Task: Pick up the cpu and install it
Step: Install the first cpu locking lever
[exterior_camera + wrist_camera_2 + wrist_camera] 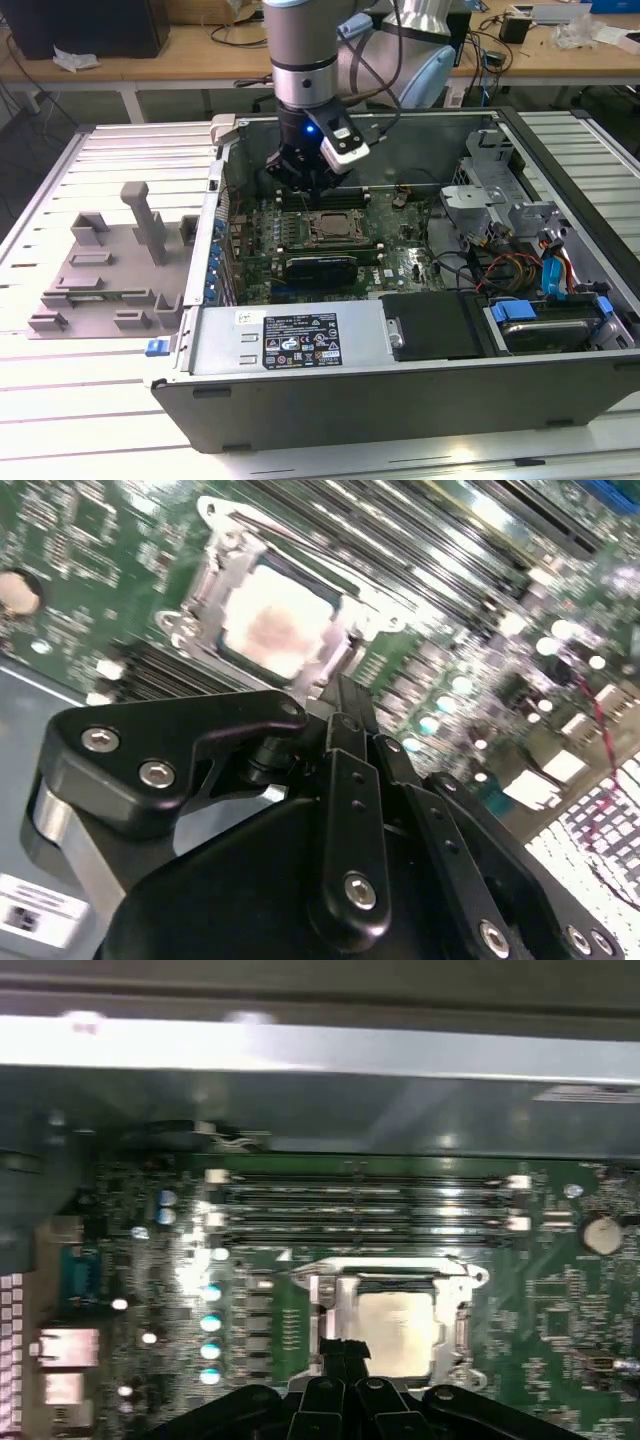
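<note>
Clenched empty, my tool [305, 185] hovers upper centre of the exterior view; the cpu [328, 228] below lies flat in its socket [462, 1325], apparently seated.

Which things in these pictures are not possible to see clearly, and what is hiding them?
Exterior view: the cpu in its socket is too small to judge if it lies flat.
First wrist view: the end effector covers one edge of the cpu.
Second wrist view: blur hides the cpu's surface details.
</note>
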Robot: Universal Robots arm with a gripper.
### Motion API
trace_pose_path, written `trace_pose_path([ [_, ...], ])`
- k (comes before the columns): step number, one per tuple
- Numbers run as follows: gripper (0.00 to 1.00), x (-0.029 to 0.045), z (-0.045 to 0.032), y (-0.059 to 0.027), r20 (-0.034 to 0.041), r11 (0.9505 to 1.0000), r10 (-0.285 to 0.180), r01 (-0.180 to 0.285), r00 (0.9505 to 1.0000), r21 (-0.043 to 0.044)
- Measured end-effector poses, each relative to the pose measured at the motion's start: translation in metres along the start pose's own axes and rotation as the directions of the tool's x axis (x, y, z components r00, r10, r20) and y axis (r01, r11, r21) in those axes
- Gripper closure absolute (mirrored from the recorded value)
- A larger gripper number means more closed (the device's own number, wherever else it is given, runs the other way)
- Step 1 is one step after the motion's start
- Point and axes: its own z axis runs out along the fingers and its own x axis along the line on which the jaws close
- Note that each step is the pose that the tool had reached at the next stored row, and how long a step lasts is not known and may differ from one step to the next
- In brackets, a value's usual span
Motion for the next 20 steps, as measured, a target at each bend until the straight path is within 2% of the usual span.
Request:
trace_pose_path([
  [1,0.89,0.0083,-0.0005,0.0001,0.0002,1.0,0.0,0.0,1.0,0.0],
  [2,0.89,0.0136,-0.0008,0.0002,0.0002,1.0,0.0,0.0,1.0,0.0],
  [6,0.89,0.0263,-0.0015,0.0003,0.0002,1.0,0.0,0.0,1.0,-0.0005],
  [7,0.89,0.0274,-0.0016,0.0003,0.0002,1.0,0.0,0.0,1.0,-0.0073],
  [9,0.89,0.0284,-0.0016,0.0003,0.0006,0.9992,0.002,-0.002,1.0,-0.0391],
  [10,0.89,0.029,-0.0017,0.0003,0.0007,0.9971,0.004,-0.004,1.0,-0.076],
  [13,0.89,0.0316,-0.0019,0.0003,0.001,0.9872,0.009,-0.009,1.0,-0.1591],
  [14,0.89,0.0325,-0.0019,0.0004,0.0011,0.9851,0.01,-0.009,1.0,-0.172],
  [16,0.89,0.0334,-0.0019,0.0004,0.0012,0.9818,0.011,-0.01,0.9999,-0.1897],
  [18,0.89,0.0338,-0.002,0.0004,0.0011,0.9806,0.011,-0.011,0.9999,-0.1958],
  [20,0.89,0.0338,-0.0019,0.0004,0.0013,0.9779,0.012,-0.011,0.9999,-0.209],
])
